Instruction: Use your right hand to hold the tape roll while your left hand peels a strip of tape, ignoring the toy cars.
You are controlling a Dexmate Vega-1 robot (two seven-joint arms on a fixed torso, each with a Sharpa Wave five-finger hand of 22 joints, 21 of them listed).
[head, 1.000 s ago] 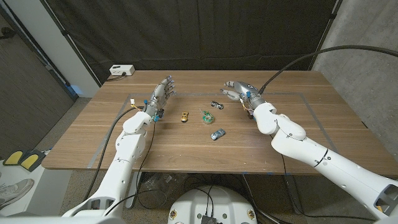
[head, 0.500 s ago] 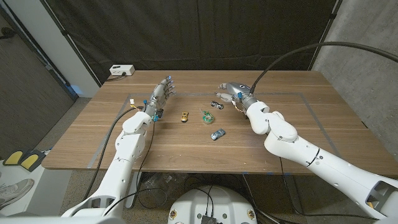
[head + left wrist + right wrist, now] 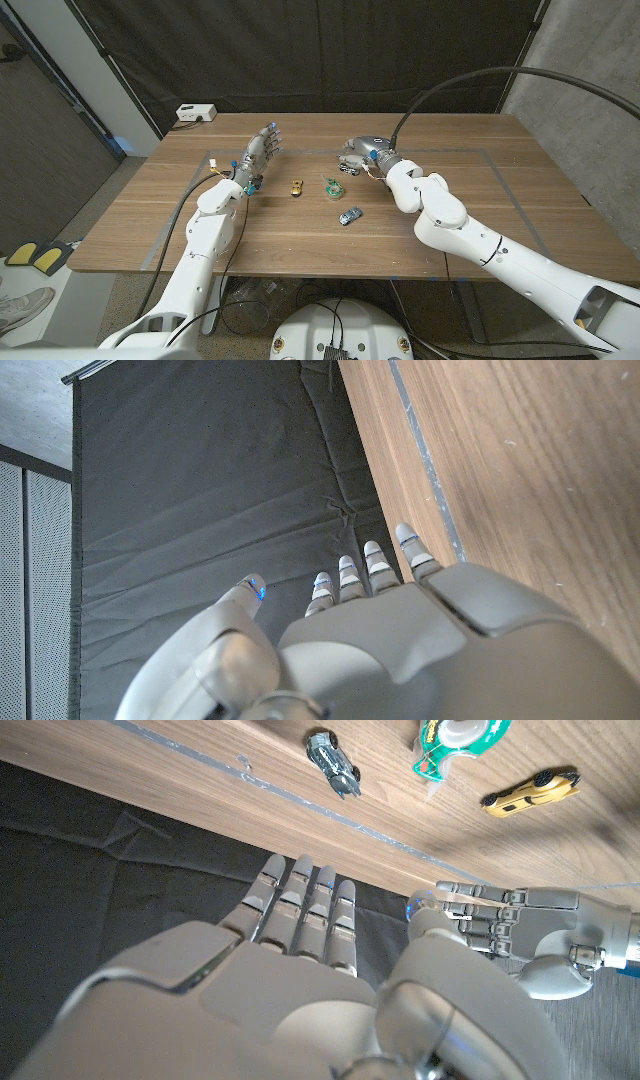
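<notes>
As the right hand (image 3: 363,153) is swung left from mid-frame, fingers apart, the tape roll (image 3: 333,186) is neared. The left hand (image 3: 258,155) is kept open, so peeling is judged unstarted.

1. From the head view I can't read the tape roll (image 3: 332,186): it is too small to tell a loose end from the dispenser body.
2. In the right wrist view the picture's edge cuts the tape roll (image 3: 455,738).
3. The right robot hand (image 3: 362,151) covers part of the dark toy car (image 3: 347,166), and I can't tell whether they touch.
4. The left wrist view cuts off the left robot hand (image 3: 380,650) at the frame's edge.
</notes>
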